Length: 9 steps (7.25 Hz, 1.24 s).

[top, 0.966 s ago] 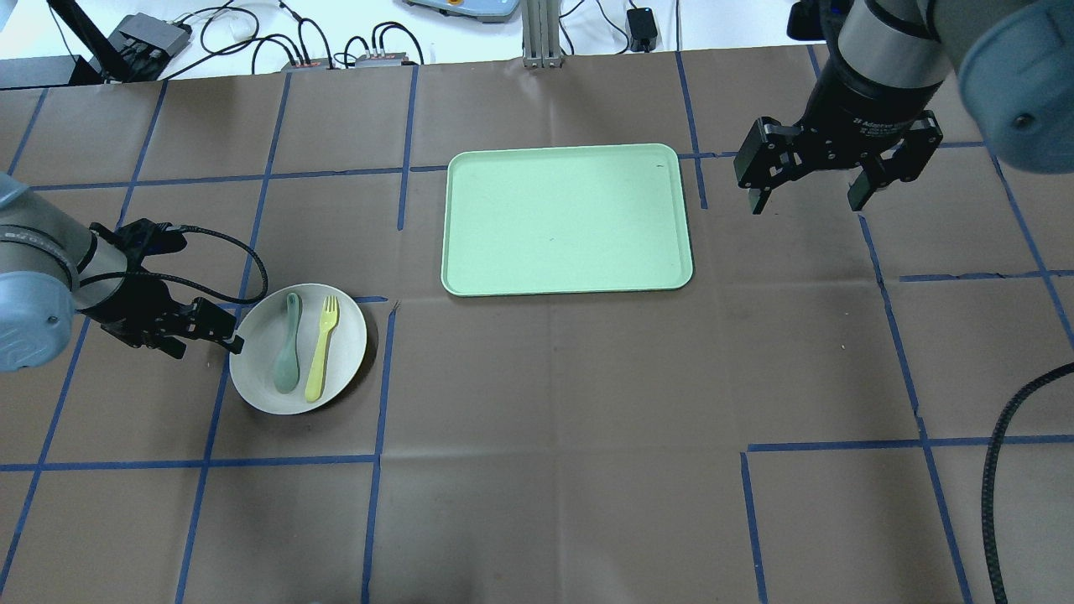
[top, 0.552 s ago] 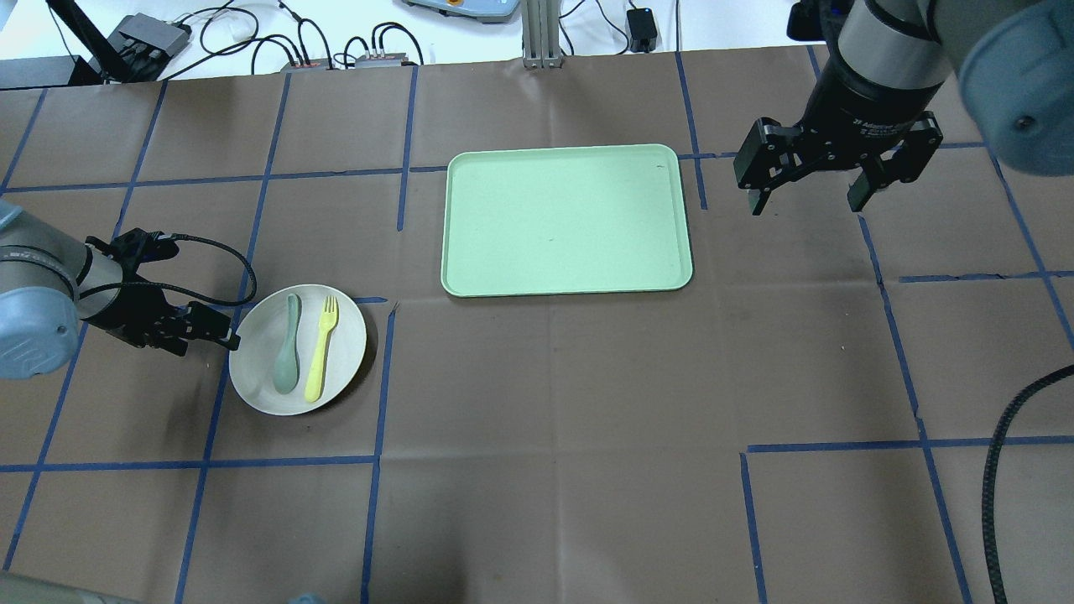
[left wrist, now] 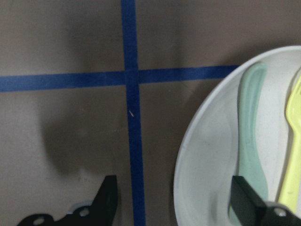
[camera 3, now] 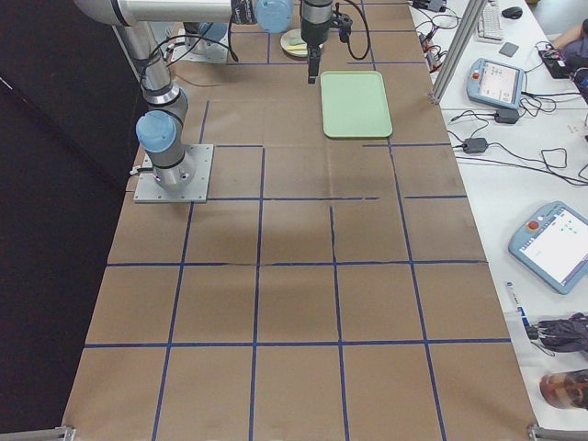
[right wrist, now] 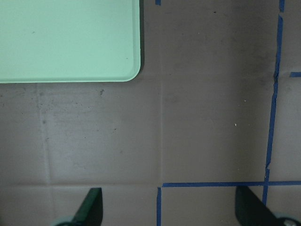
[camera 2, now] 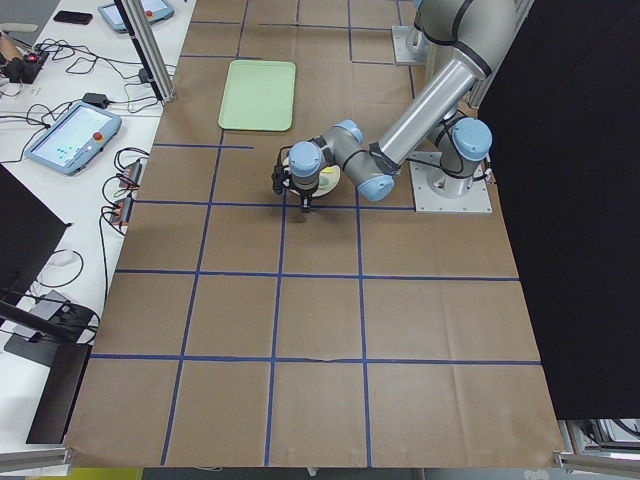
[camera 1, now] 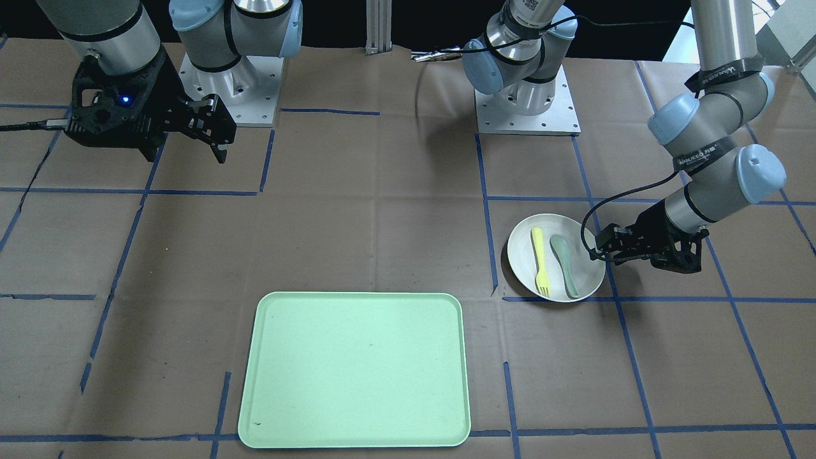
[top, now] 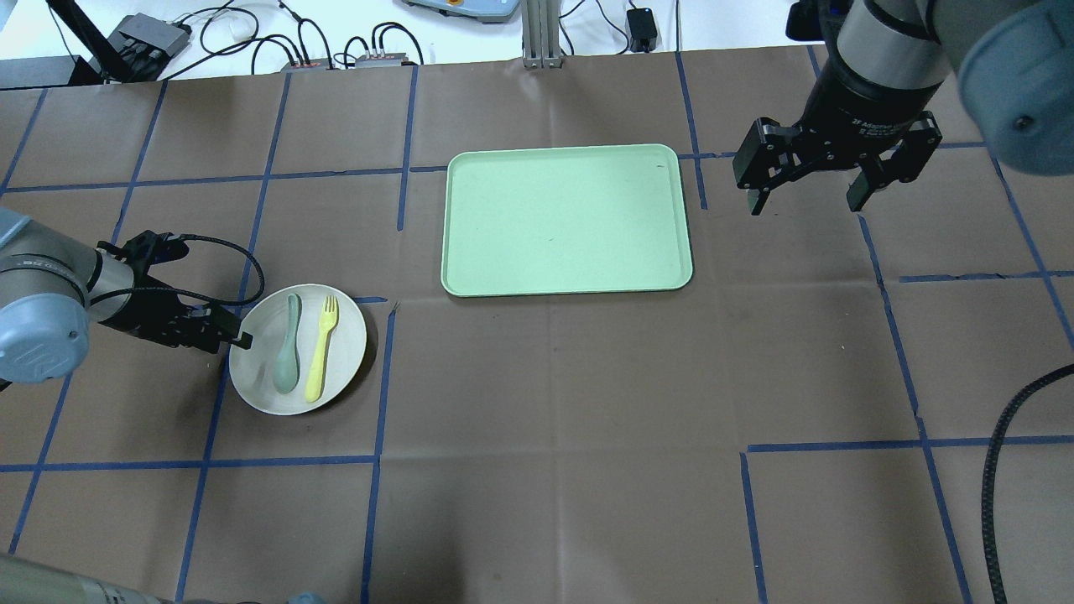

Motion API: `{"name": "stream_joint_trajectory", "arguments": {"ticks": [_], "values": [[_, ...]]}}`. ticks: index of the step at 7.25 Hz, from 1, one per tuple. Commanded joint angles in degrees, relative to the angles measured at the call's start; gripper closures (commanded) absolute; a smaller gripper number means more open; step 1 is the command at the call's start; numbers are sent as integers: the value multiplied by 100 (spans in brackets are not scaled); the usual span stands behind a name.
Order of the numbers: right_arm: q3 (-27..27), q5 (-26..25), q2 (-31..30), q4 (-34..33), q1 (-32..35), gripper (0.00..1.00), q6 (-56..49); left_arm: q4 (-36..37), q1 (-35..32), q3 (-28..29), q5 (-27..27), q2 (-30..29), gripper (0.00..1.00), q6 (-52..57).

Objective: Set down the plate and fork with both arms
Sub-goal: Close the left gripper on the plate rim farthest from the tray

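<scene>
**Left arm.** The arm reaches out low over the table (top: 587, 419) on the left side of the overhead view, elbow folded and wrist close to the surface. The left gripper (top: 238, 339) is angled down at the left edge of the plate (top: 346, 331). Its jaws are spread. In the left wrist view one finger (left wrist: 106, 199) stands over the brown paper outside the plate and the other finger (left wrist: 245, 199) over the plate's inside, so the rim lies between them. Whether either finger touches the plate cannot be told. Nothing is pinched.

**Right arm.** The arm hangs well above the table at the far right. The right gripper (top: 805, 201) points straight down over bare paper, just off the right side of the tray (top: 566, 220). Its jaws are spread wide and hold nothing.

**Task items.** The plate rests flat on the table at the left, well apart from the tray. The fork (top: 320, 348) lies inside the plate on its right half, tines towards the far side. A spoon (top: 288, 344) lies just beside it on the left half, nearer the left gripper.
</scene>
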Motion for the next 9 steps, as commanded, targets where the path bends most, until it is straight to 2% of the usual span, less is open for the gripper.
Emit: {"name": "stream_joint_trajectory", "arguments": {"ticks": [1,3,6,9], "values": [[0,7,0,0,2,0,0,-51,0,-13,11,-12,51,-10],[0,7,0,0,2,0,0,-104,0,-22,2,-12,67,-28],[0,7,0,0,2,0,0,-165,-9,-39,2,-12,74,-37],[0,7,0,0,2,0,0,-174,-9,-39,11,-12,88,-37]]}}
